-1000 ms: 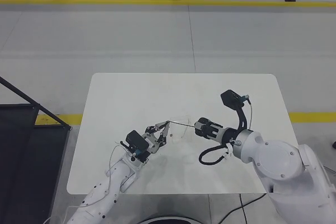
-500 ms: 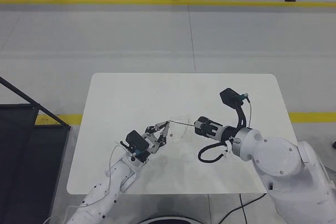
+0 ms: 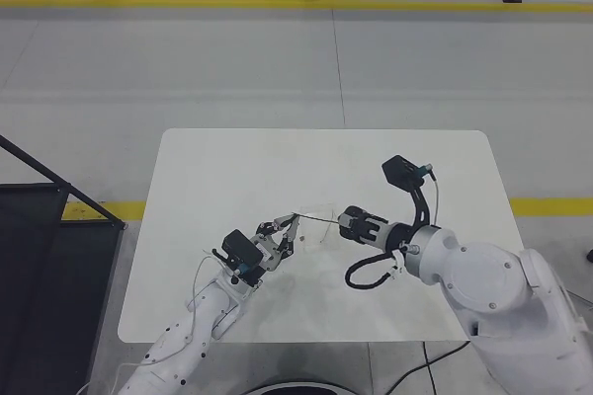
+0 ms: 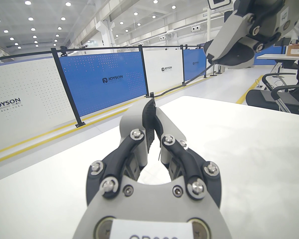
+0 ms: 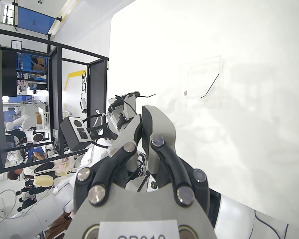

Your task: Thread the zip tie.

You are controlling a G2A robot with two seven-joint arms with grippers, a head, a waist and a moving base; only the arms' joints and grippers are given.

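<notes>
A thin black zip tie (image 3: 316, 216) stretches in the air between my two grippers, just above the middle of the white table (image 3: 227, 178). My left gripper (image 3: 294, 219) is shut on one end; in the left wrist view its small head pokes out above the fingertips (image 4: 151, 103). From there the strap (image 4: 179, 87) runs up to my right gripper (image 4: 210, 59), whose tips are shut on the other end. In the right wrist view the right gripper (image 5: 142, 115) has its pads together, and the left gripper (image 5: 133, 95) sits beyond it with a short black tail (image 5: 148, 96) sticking out.
A faint square outline (image 5: 201, 73) is marked on the tabletop under the grippers, with a thin dark line (image 5: 210, 85) across it. A black rack (image 3: 30, 257) stands off the table's left side. The right arm's wrist camera (image 3: 400, 171) rises above the table.
My right gripper and its wrist have shifted slightly left, toward the left gripper. The left arm has stayed still, and both grippers keep hold of the zip tie.
</notes>
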